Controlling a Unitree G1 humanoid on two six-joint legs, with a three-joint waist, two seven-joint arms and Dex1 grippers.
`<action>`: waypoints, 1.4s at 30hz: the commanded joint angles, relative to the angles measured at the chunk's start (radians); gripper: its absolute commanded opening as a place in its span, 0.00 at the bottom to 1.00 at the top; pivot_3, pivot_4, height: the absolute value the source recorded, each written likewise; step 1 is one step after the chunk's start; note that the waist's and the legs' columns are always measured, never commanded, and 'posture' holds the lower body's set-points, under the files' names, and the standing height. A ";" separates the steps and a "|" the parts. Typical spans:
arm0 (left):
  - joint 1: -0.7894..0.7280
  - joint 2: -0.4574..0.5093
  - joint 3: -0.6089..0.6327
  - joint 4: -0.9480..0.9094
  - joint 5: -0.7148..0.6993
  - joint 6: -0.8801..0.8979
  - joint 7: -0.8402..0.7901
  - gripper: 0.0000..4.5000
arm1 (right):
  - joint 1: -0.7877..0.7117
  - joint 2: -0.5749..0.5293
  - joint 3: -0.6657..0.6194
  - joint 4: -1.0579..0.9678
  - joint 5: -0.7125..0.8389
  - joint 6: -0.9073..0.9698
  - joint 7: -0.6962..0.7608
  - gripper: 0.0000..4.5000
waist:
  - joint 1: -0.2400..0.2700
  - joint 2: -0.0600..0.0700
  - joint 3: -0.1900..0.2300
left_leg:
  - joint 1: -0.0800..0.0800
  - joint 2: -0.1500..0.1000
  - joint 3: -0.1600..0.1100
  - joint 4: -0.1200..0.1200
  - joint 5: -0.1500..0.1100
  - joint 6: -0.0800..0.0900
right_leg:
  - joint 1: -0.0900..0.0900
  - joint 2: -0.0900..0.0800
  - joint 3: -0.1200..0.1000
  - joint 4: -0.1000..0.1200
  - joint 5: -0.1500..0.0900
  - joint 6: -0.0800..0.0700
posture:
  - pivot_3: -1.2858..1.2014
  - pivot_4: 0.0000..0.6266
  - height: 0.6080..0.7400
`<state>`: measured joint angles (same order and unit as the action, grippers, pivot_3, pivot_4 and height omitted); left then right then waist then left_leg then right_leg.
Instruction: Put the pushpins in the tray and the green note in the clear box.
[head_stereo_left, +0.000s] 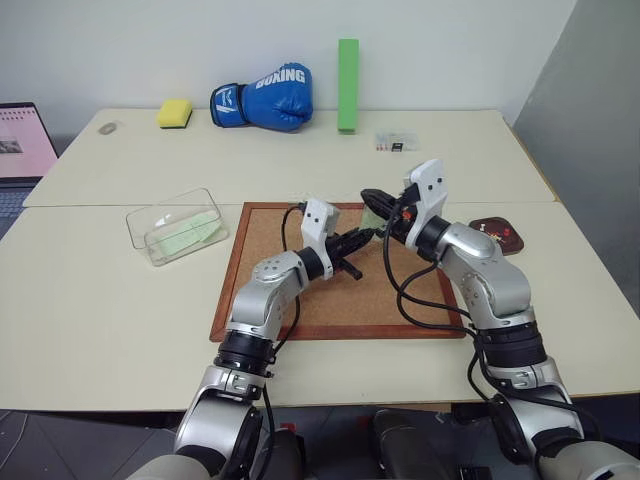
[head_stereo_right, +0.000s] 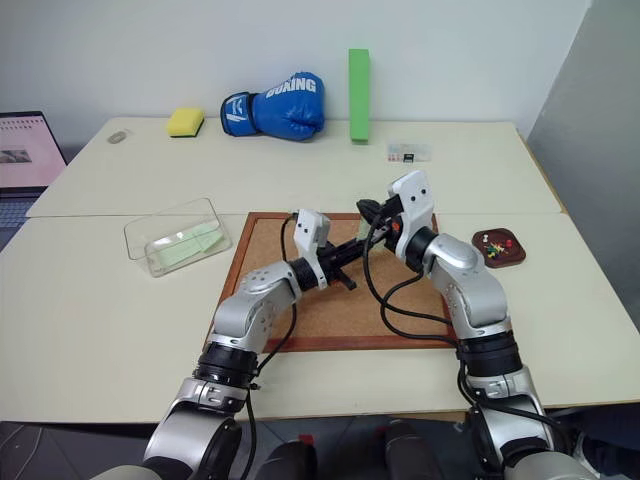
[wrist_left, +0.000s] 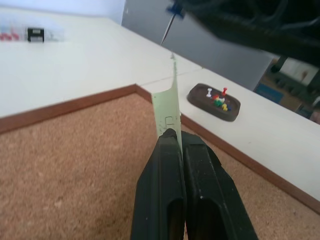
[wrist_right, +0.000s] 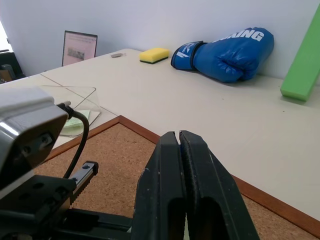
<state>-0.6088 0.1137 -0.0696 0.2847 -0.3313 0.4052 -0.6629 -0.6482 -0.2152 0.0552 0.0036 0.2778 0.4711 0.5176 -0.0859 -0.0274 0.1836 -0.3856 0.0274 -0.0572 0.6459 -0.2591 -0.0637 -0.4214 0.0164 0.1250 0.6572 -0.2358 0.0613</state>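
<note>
Both end effectors point level over the cork board (head_stereo_left: 330, 300), left end effector (wrist_left: 174, 137) pinching green note (wrist_left: 167, 112), right end effector (wrist_right: 178, 137) shut.

A pale green note (wrist_left: 169, 107) stands on edge above the cork board, its lower edge pinched between the closed fingers of the left gripper (wrist_left: 176, 136). The tray (head_stereo_left: 497, 235) – a small dark brown oval dish – lies on the counter just beside the board's right edge, with white, red, green and yellow pushpins (wrist_left: 218, 98) in it. The clear box (head_stereo_left: 178, 226) sits left of the board, green paper already lying inside.
</note>
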 joint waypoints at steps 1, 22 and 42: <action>-0.016 -0.010 0.042 -0.008 -0.041 0.066 0.025 0.01 | -0.015 -0.003 -0.025 -0.053 0.015 0.001 -0.013 0.00 | 0.000 0.000 0.000 | 0.000 0.000 0.000 0.000 0.000 0.000 | 0.000 0.000 0.000 0.000 0.000 0.000 | 0.52 0.24 1.00; 0.029 0.086 -0.132 -0.170 0.066 -0.059 -0.131 0.01 | 0.049 -0.200 -0.176 -0.019 -0.078 -0.007 -0.146 0.00 | 0.003 0.000 0.000 | -0.001 0.000 0.000 -0.001 0.000 0.000 | 0.000 0.000 0.001 -0.002 0.000 0.000 | 0.52 0.24 1.00; 0.063 0.126 -0.177 -0.203 0.123 -0.122 -0.162 0.01 | -0.128 -0.305 -0.315 0.627 -0.103 -0.154 -0.213 0.00 | -0.003 0.000 0.000 | 0.000 -0.001 0.003 -0.001 0.000 0.000 | 0.000 0.000 0.003 -0.002 0.000 0.000 | 0.52 0.24 1.00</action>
<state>-0.5469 0.2374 -0.2509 0.1265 -0.2094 0.2967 -0.8192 -0.7381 -0.5203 -0.2519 0.6173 0.1691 0.3654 0.2998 -0.0890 -0.0272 0.1840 -0.3854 0.0266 -0.0544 0.6453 -0.2592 -0.0635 -0.4211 0.0161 0.1277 0.6554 -0.2356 0.0616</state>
